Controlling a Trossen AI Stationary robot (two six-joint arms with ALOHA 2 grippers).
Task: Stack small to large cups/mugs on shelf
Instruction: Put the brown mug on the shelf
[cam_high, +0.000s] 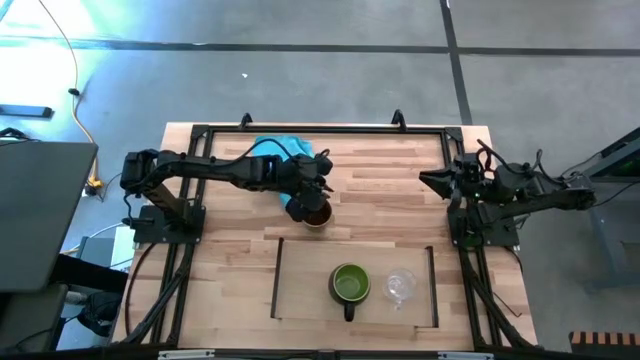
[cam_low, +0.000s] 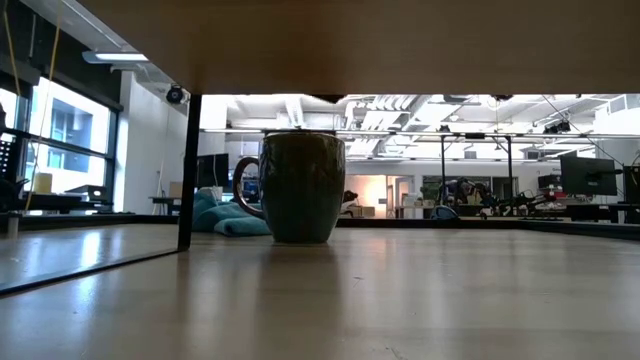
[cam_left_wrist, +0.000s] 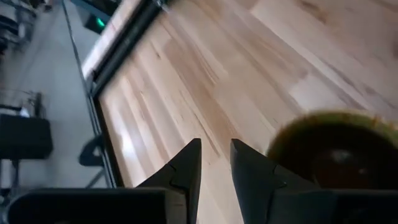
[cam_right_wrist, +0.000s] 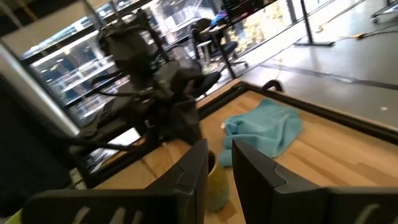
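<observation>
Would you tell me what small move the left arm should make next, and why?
Probably lower the left gripper onto the brown mug and close on its rim. That mug stands on the table off the shelf, where the green mug and glass cup already sit; the right gripper waits aside.

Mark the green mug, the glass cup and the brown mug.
green mug (cam_high: 350, 283), high view, inside of its bowl.
glass cup (cam_high: 401, 286), high view, its clear rim.
brown mug (cam_high: 318, 217), high view, its rim beside the left gripper.
</observation>
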